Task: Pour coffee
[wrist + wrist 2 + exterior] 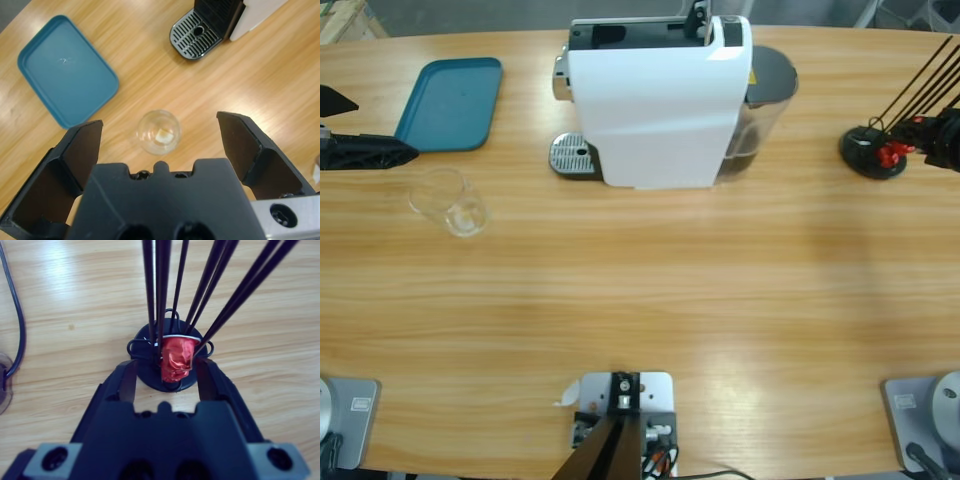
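At the table's (pixel 640 300) left edge, the left gripper (pixel 159 137) hangs with its black jaws spread wide and empty; the left wrist view looks down at a slant between them at a clear glass (pixel 158 131) standing upright on the bare wood. In the high view that gripper (pixel 365 152) pokes in from the left edge, just beside the glass (pixel 448 201) but not touching it. The glass looks nearly empty, and no coffee can be made out in it with certainty; only a pale glint shows at its bottom.

A blue tray (pixel 450 103) lies flat near the far left corner, close behind the glass. At the middle of the far edge stands a white coffee machine (pixel 660 100), its round metal drip grate (pixel 572 155) jutting toward the tray side.

Near the right edge, a black round stand (pixel 872 152) carries thin black wire stems that fan upward. The right gripper (pixel 166 372) is well above its foot, the jaws closed in on either side of a crinkled red capsule (pixel 176 360) by the stems (pixel 150 375); whether they actually press it cannot be told.
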`<control>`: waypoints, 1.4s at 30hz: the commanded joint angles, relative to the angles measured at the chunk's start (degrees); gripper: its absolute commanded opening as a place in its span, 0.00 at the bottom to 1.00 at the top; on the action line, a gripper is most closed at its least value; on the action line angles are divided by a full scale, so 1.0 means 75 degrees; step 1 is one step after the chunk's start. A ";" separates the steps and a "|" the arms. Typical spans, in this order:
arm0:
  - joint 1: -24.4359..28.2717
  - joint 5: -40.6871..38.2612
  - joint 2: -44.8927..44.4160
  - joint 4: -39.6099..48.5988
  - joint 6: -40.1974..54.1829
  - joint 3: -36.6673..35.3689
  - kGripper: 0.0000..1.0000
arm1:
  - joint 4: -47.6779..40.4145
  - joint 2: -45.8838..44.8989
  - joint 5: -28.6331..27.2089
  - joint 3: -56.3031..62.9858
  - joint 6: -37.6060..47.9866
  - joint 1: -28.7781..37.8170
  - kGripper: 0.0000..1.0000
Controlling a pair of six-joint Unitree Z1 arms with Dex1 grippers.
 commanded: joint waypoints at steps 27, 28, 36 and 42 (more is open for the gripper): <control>-0.0081 -0.0137 0.0215 -0.0069 -0.0203 0.0159 1.00 | -0.0287 -0.0038 0.0315 0.0303 0.0034 -0.0329 0.29; -0.0086 -0.0137 0.0215 -0.0069 -0.0203 0.0159 1.00 | -0.0294 -0.0029 0.0310 0.0303 0.0046 -0.0329 0.30; -0.0088 -0.0137 0.0191 -0.0064 -0.0215 0.0159 1.00 | -0.0308 -0.0057 0.0448 0.0343 -0.0041 -0.0371 0.24; -0.0081 -0.0172 0.0189 -0.0073 -0.0215 0.0159 0.99 | -0.0320 -0.0073 0.0488 0.0350 -0.0116 -0.0457 0.00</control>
